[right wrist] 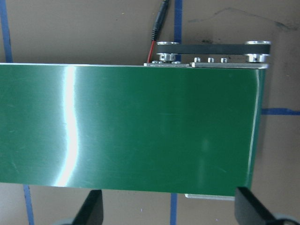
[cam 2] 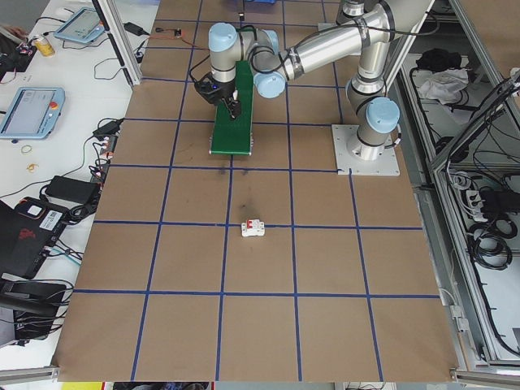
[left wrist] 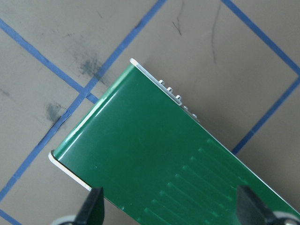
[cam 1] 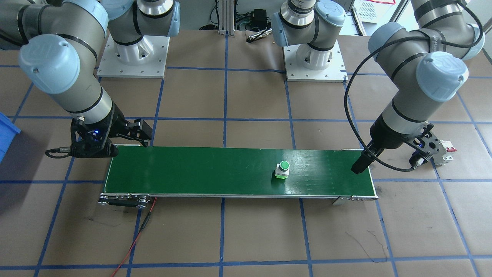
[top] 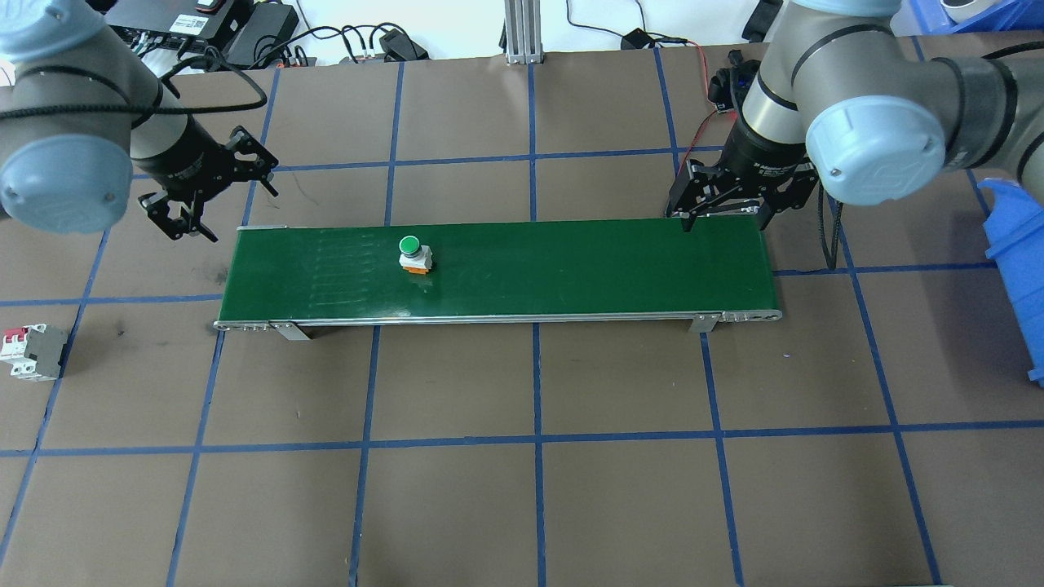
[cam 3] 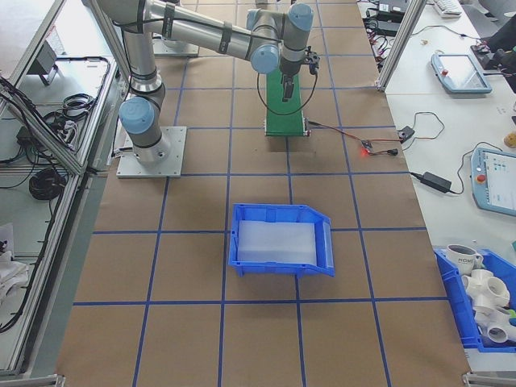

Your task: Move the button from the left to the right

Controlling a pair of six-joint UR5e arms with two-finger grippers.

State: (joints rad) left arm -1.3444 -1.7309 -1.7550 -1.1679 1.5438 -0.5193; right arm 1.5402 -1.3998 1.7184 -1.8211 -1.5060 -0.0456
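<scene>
— Anything in that blue bin (cam 3: 282, 239)?

— Just a pale liner, as far as I can see. No writing I can read anywhere.

— And the button (top: 413, 254)?

— Upright on the green belt (top: 571, 269), in its left half. The left gripper (top: 208, 183) and right gripper (top: 722, 204) both hang spread and empty over the belt's ends.

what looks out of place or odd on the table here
Only the circuit breaker: it lies alone on the brown table, off the belt. The button stands upright on the belt; nothing looks spilled or damaged.
</scene>
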